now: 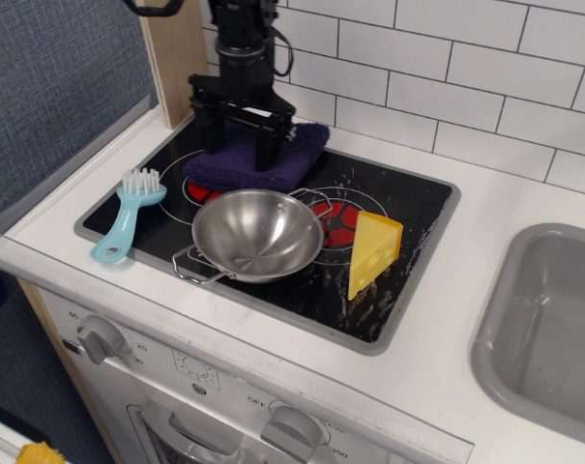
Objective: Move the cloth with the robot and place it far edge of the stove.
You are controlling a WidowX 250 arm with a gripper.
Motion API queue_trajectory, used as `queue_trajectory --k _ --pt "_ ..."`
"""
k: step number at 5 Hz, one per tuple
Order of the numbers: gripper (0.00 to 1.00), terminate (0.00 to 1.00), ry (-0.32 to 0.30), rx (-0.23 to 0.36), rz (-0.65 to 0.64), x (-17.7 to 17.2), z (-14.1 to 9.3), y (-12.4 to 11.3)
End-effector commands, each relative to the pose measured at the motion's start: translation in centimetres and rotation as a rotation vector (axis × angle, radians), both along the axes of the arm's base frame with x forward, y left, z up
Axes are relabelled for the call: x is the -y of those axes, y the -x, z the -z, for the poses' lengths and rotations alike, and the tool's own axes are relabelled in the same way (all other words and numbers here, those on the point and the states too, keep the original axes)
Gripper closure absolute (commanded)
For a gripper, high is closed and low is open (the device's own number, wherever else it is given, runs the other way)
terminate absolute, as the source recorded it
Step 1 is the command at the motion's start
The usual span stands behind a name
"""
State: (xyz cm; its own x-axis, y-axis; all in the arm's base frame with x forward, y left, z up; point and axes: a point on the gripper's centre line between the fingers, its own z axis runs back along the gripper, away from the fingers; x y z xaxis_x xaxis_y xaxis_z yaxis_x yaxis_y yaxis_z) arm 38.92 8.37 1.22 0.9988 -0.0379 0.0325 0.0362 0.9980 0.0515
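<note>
The dark purple cloth (273, 166) lies on the stove (408, 222) at its far left, over the back burner, just behind the steel bowl (256, 234). The black robot arm comes down from the top. Its gripper (239, 143) is open, with the two fingers spread wide and pointing down onto the cloth's top. One finger (263, 147) stands near the cloth's middle, the other near its left edge. I cannot tell whether the fingertips press into the cloth.
A light blue brush (128, 215) lies on the stove's left edge. A yellow cheese wedge (373, 251) stands right of the bowl. A grey sink basin (548, 329) is at the right. A white tiled wall (447, 77) runs behind; a wooden post (172, 58) stands at the back left.
</note>
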Motion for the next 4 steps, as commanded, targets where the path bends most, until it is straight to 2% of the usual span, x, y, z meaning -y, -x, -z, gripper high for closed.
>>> queue_trajectory --k 1,2,3,4 --pt "0.00 0.00 0.066 -0.021 0.210 11.1 1.0 0.1" --pt "0.00 0.00 0.068 -0.040 0.226 14.4 1.1 0.3" --pt "0.00 0.00 0.051 -0.063 0.209 16.0 1.2 0.3" --pt "0.00 0.00 0.053 -0.075 0.177 16.1 1.2 0.2"
